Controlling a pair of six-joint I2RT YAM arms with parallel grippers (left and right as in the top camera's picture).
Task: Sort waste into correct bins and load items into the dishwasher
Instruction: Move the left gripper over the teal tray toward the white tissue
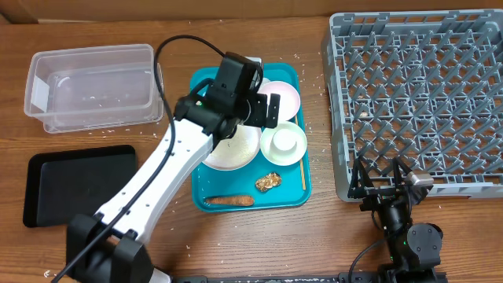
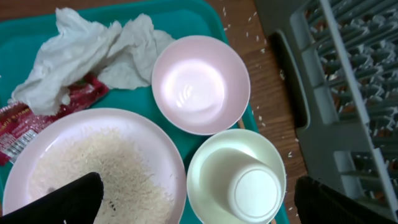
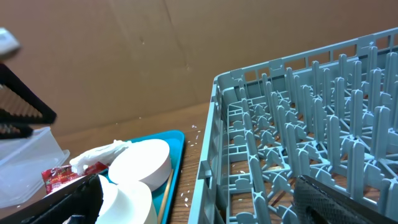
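My left gripper (image 1: 266, 110) hangs open and empty over the teal tray (image 1: 228, 185). In the left wrist view its fingers (image 2: 199, 208) straddle the large plate (image 2: 93, 168) holding rice and a bowl (image 2: 214, 158) with a small cup (image 2: 255, 193) standing in it. A second empty bowl (image 2: 200, 84) lies behind them. A crumpled napkin (image 2: 93, 50) and a red wrapper (image 2: 37, 115) lie at the tray's far corner. A brown lump (image 1: 269, 182), a sausage stick (image 1: 228, 201) and a wooden stick (image 1: 302, 169) lie at the tray's near end. My right gripper (image 1: 385, 185) is open and empty by the grey rack (image 1: 416, 102).
A clear tub (image 1: 90, 86) stands at the back left, with a black tray (image 1: 78, 185) in front of it. Rice grains are scattered on the wood between the teal tray and the rack (image 3: 298, 124). The rack's near left corner is close to my right gripper (image 3: 205, 205).
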